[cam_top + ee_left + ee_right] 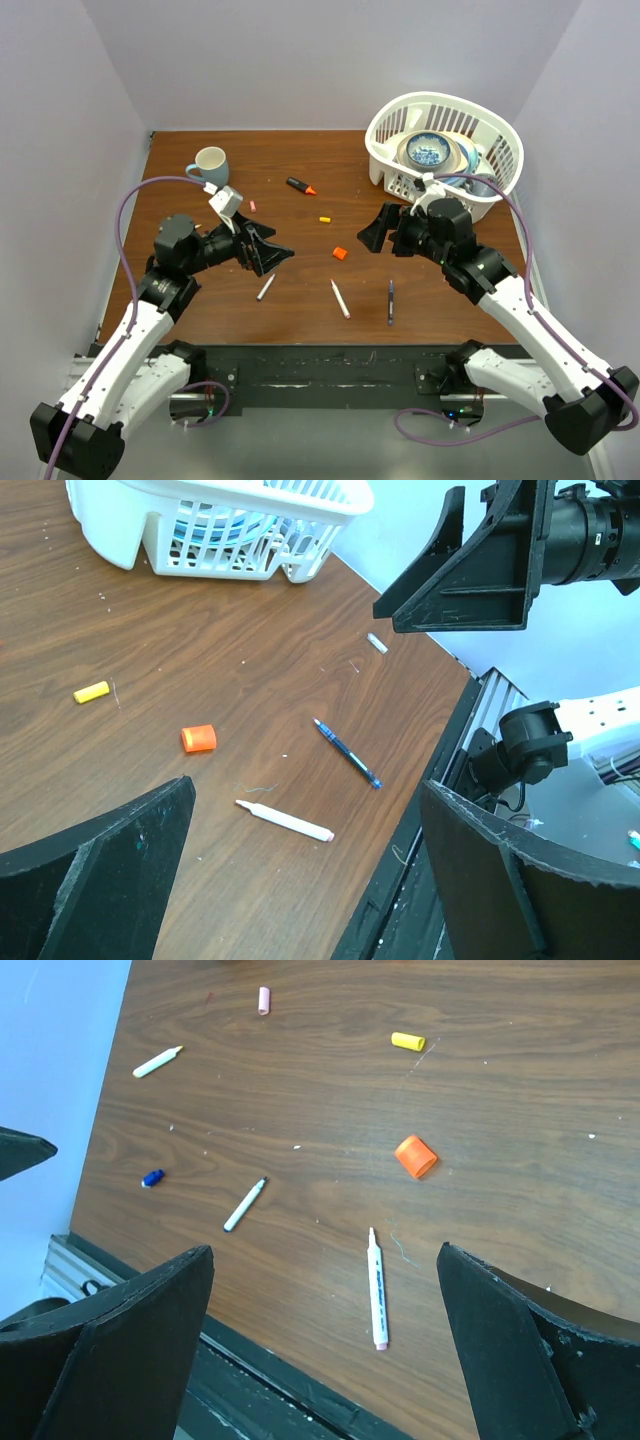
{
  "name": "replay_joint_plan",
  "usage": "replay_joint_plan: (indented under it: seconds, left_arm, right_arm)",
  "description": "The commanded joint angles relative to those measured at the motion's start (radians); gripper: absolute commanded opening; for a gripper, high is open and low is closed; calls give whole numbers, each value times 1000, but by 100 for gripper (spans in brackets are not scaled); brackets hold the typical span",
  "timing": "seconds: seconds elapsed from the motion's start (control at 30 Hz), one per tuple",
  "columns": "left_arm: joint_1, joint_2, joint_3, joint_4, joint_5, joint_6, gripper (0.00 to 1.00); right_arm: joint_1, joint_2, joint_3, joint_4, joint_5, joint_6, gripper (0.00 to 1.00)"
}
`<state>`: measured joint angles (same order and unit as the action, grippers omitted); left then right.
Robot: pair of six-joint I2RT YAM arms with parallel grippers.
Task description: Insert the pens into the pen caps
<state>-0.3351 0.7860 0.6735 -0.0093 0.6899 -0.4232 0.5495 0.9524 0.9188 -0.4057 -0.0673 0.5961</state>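
Both grippers hang open and empty above the table, facing each other. My left gripper (272, 250) (310, 880) is above a white pen (265, 288) (245, 1204) with a black tip. My right gripper (372, 232) (320, 1350) is above and behind a second white pen (341, 299) (285, 821) (377, 1287). A dark blue pen (390, 301) (346, 752) lies to its right. A black pen (300, 186) with an orange end lies further back. The caps lie loose: pink (252, 205) (264, 999), yellow (325, 218) (91, 691) (407, 1041), orange (340, 254) (198, 738) (416, 1156), and blue (152, 1177).
A white basket (500, 150) (120, 540) holding bowls stands at the back right. A pale mug (210, 162) stands at the back left. A white pen with a yellow tip (157, 1061) lies near the left side. A black rail (330, 375) runs along the near table edge.
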Motion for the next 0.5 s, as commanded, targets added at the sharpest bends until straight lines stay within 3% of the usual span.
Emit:
replay_joint_plan:
  seconds: [0.0, 0.33, 0.47]
  left_arm:
    - [-1, -7, 5, 22, -9, 26, 100]
    - [-1, -11, 9, 12, -29, 34, 100]
    - [-1, -16, 18, -32, -72, 44, 100]
  right_arm:
    - [0, -12, 15, -36, 66, 42, 99]
    - [0, 71, -1, -287, 341, 51, 92]
    - [1, 146, -50, -349, 307, 70, 75]
